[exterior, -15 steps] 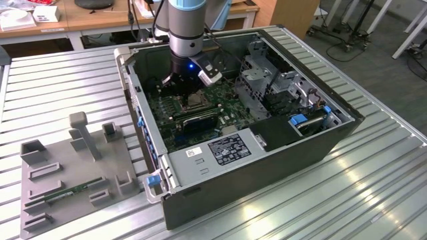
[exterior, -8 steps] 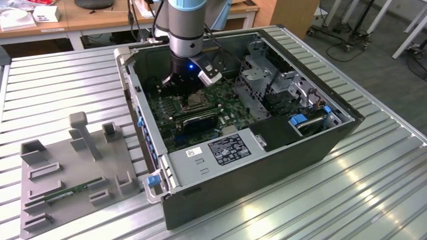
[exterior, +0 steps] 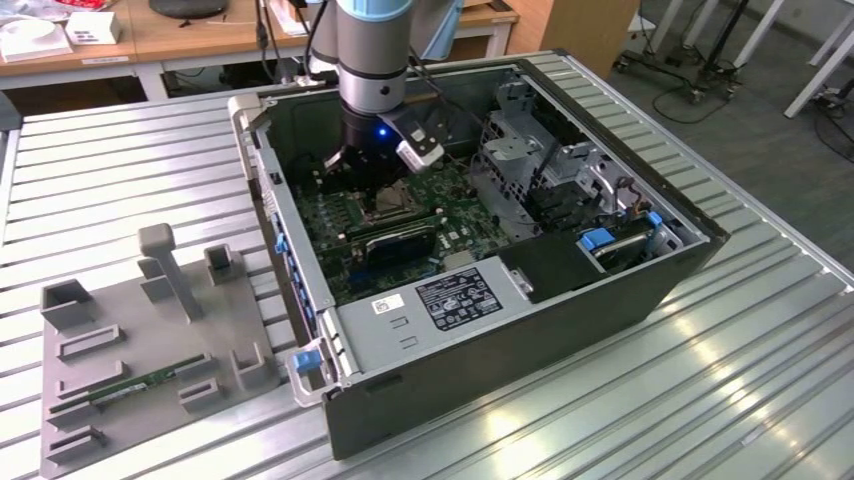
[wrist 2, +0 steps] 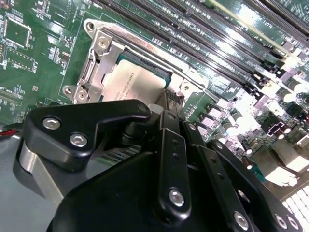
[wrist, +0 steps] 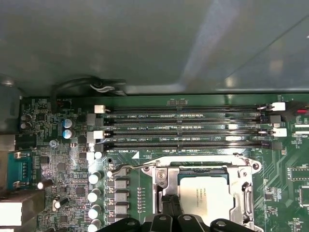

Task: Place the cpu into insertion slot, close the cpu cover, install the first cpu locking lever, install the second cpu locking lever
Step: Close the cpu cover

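Pressure, I judge, should go straight down and gently, because the claw [wrist: 172, 207], drawn narrow with apparently nothing between its tips, sits at the near edge of the cpu cover [wrist: 243, 191], which lies over the cpu [wrist: 207, 195] seated in the insertion slot [wrist: 203, 172] just beyond the claw.

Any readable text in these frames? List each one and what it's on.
Little reads clearly enough to quote.
Print on the cpu face, in the first wrist view: faint lines, blurred.
White lettering between the memory slots: "DIMM" and "CPU1".
Black label on the power supply: too small.
White sticker beside that label: too small.
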Controlling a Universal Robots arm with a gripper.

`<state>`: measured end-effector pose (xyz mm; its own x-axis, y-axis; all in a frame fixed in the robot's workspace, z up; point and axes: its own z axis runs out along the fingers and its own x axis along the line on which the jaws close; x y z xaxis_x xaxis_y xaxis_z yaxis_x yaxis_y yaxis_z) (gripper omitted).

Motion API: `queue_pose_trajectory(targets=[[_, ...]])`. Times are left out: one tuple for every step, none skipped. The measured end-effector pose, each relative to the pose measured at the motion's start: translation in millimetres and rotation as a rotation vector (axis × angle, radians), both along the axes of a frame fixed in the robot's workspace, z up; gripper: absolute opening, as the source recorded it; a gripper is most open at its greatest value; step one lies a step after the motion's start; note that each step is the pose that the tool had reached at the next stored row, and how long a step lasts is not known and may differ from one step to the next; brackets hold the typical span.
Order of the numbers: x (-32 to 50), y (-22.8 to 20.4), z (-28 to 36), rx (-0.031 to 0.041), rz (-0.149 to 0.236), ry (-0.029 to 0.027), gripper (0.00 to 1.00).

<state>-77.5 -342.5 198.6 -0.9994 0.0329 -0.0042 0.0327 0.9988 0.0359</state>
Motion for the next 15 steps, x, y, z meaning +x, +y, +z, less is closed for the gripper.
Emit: queue_pose_trajectory(targets=[[0.1,0.1,0.7,0.0003,0.0,-0.0001,0.11],[0.0,0.1,2.0,-0.0003,0.0,0.0004,0.11],[-0.1,-0.1,3.3,-0.0008,0.0,0.0007,0.11],[-0.1,-0.1,4.3,-0.0008,0.0,0.0007,0.11],[-0.1,-0.1,5.3,-0.0009,0.0,0.0007,0.11],[-0.1,-0.1,6.2,-0.001,0.0,0.0008,0.11],[-0.1,-0.2,7.0,-0.0011,0.0,0.0008,0.11],[-0.1,-0.1,7.3,-0.001,0.0,0.0006,0.11],[0.0,-0.1,7.3,-0.0008,0.0,0.0005,0.11],[-0.1,-0.1,7.3,-0.0008,0.0,0.0004,0.11],[-0.1,-0.1,7.3,-0.0008,0.0,0.0005,0.11],[-0.1,-0.2,7.5,-0.0009,0.0,0.0007,0.11],[-0.1,-0.1,7.5,-0.001,0.0,0.0006,0.11],[-0.3,-0.1,7.5,-0.001,0.0,0.0007,0.11],[-0.4,-0.2,7.8,-0.0013,0.0,0.0007,0.11]])
